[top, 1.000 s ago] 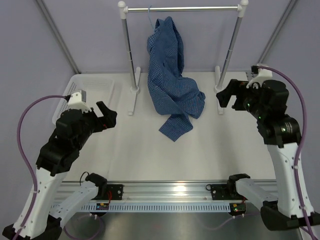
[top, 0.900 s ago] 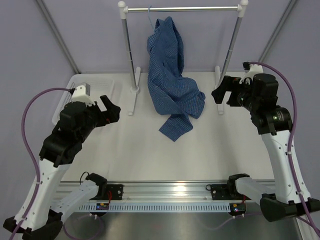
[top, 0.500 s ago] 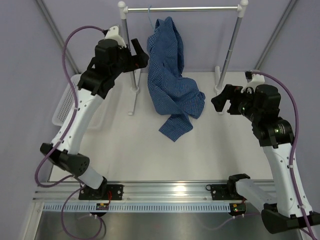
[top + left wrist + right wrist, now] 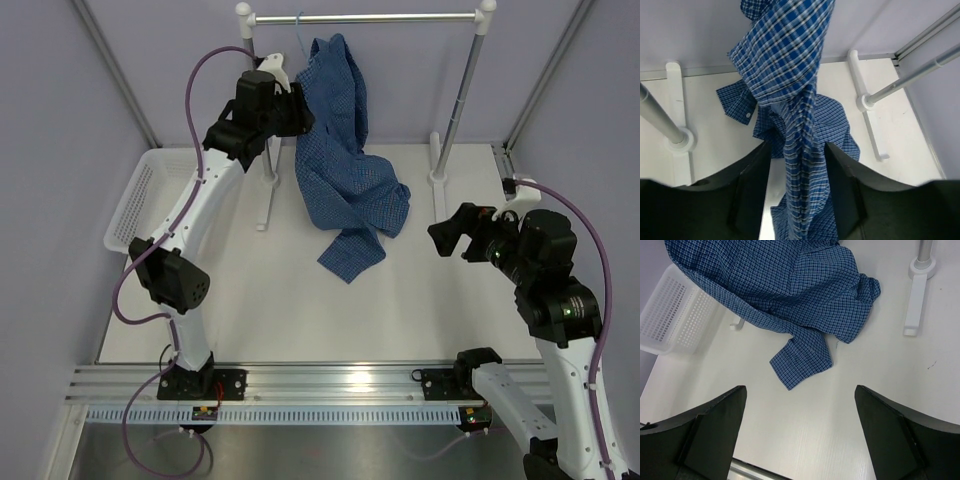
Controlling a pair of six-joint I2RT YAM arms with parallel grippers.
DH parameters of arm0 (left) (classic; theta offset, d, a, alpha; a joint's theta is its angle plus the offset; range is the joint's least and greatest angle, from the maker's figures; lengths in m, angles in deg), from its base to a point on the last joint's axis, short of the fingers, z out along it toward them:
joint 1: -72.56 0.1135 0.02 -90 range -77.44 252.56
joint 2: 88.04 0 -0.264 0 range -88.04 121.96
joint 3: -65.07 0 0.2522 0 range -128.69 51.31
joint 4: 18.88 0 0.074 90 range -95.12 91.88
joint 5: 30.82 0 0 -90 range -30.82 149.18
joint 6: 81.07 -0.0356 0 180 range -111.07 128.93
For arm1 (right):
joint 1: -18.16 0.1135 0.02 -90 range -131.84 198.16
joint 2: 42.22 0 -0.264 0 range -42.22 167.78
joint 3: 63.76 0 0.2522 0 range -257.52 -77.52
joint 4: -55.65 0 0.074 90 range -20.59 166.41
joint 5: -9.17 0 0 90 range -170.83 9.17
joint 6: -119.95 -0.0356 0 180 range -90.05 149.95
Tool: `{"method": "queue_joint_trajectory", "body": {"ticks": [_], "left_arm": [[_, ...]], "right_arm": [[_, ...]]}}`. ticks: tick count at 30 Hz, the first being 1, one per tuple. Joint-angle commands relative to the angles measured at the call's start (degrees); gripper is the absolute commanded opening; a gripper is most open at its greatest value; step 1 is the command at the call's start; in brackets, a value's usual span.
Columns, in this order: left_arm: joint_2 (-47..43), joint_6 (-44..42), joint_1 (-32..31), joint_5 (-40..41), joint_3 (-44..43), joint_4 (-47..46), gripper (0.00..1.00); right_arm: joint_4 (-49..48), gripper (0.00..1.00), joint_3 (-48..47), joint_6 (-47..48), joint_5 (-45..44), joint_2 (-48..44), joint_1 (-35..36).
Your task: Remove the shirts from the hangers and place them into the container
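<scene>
Shirt (image 4: 340, 150) hangs from hanger (image 4: 300, 25) on rail (image 4: 400, 17), with its lower part bunched on table (image 4: 400, 300). Left gripper (image 4: 796, 150) straddles the hanging cloth, fingers apart, not clamped. Right gripper (image 4: 799, 388) hovers right of shirt, jaws wide apart. Basket (image 4: 135, 200) sits far left.

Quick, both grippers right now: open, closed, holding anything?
Left gripper: open, jaws on either side of the hanging shirt, not clamped on it.
Right gripper: open, empty.

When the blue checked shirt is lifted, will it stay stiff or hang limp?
Probably limp: the blue checked shirt drapes in folds and pools on the table. A sleeve would likely trail, since its cuff lies flat there.
</scene>
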Motion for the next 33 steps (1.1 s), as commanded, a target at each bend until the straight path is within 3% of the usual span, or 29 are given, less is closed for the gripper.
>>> {"method": "queue_joint_trajectory", "body": {"ticks": [1,2,10,16,25,33], "left_arm": [[-0.91,-3.19,-0.51,-3.1,-1.64,-6.69,0.46],[-0.82,-3.54,-0.6,-3.18,-1.47,-7.3,0.36],[0.67,-5.12,-1.04,-3.98,-0.32,-7.48,0.0],[-1.78,-8.02,-1.48,-3.71,-0.5,-7.75,0.0],[-14.51,-11.63,-1.66,-3.71,4.23,-14.33,0.0],[-20.24,-13.12,-1.74,-4.41,7.76,-15.04,0.0]], "right_arm": [[1.72,0.99,0.44,0.24,0.03,-0.42,0.46],[1.9,0.99,0.53,0.41,-0.06,-0.77,0.46],[3.22,0.99,1.05,1.82,-0.85,-1.48,0.46],[3.66,0.99,0.79,2.79,-0.59,-1.48,0.46],[3.92,1.0,0.88,4.37,-0.15,-2.09,0.46],[2.69,1.0,0.88,6.47,-0.33,-3.5,0.46]]}}
